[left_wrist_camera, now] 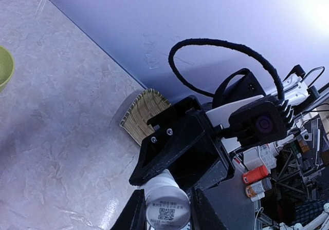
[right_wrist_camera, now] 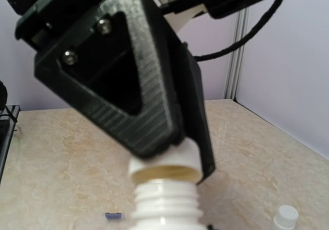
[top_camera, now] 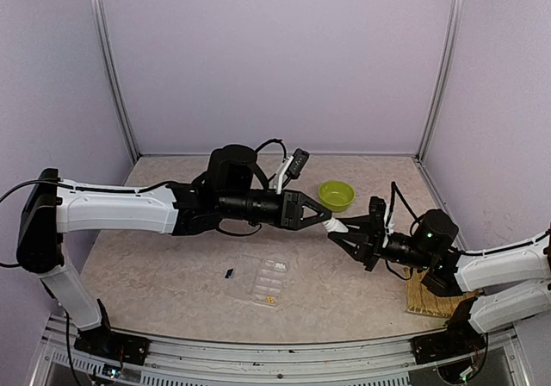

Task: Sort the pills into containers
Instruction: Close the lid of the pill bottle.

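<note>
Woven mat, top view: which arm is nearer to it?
Right. The right arm has its elbow at the woven mat; the left arm comes in from the opposite side and ends mid-table, well clear of it.

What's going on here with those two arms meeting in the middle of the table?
The two arms are handling one white bottle held above the table. The right claw grips the bottle's body, while the left claw grips its cap, which looks just off the threaded neck. The clear pill box lies below them on the table, with a dark pill beside it. No pills are being moved at this moment.
</note>
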Tool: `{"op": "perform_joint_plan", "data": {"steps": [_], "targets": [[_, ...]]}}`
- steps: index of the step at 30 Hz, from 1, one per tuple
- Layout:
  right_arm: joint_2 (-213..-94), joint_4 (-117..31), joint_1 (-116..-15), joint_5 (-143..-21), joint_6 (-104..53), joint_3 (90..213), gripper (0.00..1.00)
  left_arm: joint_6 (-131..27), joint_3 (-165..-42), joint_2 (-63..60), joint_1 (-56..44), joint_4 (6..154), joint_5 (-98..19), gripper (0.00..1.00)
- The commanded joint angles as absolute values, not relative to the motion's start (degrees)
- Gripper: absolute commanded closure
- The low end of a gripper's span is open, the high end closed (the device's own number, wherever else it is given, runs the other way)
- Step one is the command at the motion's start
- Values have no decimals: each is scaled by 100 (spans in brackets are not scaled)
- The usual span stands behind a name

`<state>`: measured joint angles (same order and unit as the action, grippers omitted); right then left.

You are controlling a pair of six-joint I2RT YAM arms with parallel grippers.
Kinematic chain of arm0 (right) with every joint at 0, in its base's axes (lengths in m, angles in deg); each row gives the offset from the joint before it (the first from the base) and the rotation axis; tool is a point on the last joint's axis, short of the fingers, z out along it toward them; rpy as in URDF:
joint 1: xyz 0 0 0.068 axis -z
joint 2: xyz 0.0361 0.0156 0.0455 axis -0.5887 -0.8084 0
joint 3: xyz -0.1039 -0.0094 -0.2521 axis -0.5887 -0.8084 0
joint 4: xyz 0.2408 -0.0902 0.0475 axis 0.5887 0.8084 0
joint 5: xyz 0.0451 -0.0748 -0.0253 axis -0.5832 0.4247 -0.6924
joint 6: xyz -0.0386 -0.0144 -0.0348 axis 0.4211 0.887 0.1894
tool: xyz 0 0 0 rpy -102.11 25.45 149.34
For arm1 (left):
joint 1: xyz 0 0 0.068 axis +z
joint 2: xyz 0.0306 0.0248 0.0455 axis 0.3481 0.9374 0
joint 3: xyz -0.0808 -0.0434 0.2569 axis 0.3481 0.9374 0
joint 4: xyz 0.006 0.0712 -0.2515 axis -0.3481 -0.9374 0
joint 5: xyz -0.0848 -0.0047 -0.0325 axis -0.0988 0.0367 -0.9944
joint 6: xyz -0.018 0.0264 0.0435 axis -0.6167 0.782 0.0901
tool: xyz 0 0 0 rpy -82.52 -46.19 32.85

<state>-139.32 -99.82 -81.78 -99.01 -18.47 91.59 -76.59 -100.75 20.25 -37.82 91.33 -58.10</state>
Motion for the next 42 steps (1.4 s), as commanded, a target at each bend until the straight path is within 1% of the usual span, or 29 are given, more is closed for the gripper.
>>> {"op": "perform_joint_plan", "data": {"steps": [1, 11, 17, 27, 32, 36, 42], "targets": [[-13856, -10092, -8255, -9895, -1810, 9307, 86, -7380, -10249, 2055, -3834, 8845, -5551, 75], [-13812, -10050, -8251, -9871, -1772, 9276, 86, -7176, -10327, 2075, -3851, 8604, -5535, 75], [-13775, -10006, -8249, -9860, -1725, 9241, 86, -7124, -10383, 2093, -3843, 8547, -5737, 75], [-14060, -10259, -8288, -10210, -1880, 9328, 86, -7600, -10202, 2227, -3834, 9280, -6162, 75], [-14050, -10306, -8316, -10187, -1873, 9312, 86, -7677, -10184, 2282, -3843, 9349, -6270, 75], [-13910, -10356, -8316, -9899, -1859, 9254, 86, -7775, -10173, 2314, -3859, 9323, -6282, 75], [-13689, -10470, -8326, -9401, -1889, 9144, 86, -7978, -9985, 2221, -3898, 9403, -5794, 76]]}}
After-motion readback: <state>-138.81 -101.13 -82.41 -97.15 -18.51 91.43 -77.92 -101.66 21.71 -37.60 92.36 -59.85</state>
